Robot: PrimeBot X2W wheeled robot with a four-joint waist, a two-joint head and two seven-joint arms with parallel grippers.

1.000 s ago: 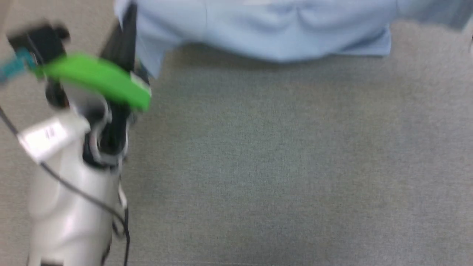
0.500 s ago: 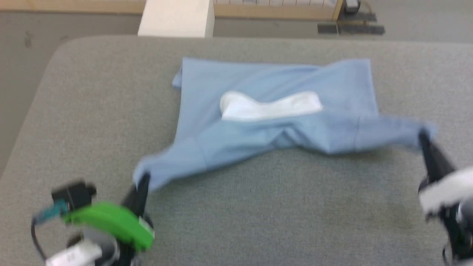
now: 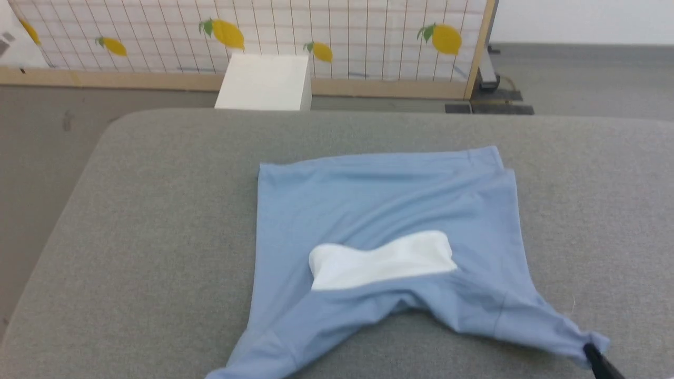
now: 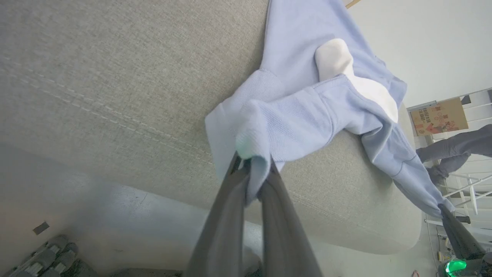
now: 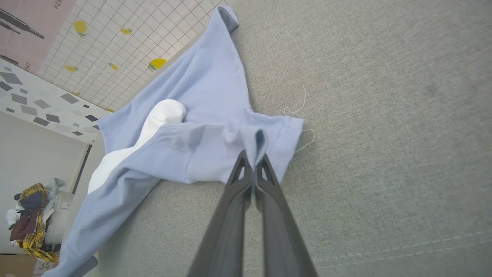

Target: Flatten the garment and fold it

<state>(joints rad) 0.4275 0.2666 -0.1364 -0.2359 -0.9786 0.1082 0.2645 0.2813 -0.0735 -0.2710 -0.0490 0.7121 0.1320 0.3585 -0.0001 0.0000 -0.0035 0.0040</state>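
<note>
The garment, a light blue T-shirt, lies on the grey padded table with its hem far from me and a white inner patch showing at the neck. Its two sleeves are drawn out toward the near edge. In the left wrist view my left gripper is shut on one bunched sleeve at the table's rounded edge. My right gripper is shut on a fold of the other sleeve, just above the table. Its dark tip shows at the lower right of the head view.
Behind the table stand a white box and a lemon-patterned screen. A heap of clothes lies off to one side. A person's legs and a cardboard box show beyond the table. Loose threads trail from the sleeve.
The head camera has swung upward, so the whole picture has shifted and the arms have dropped toward its bottom edge. Both grippers keep their hold on the sleeves.
</note>
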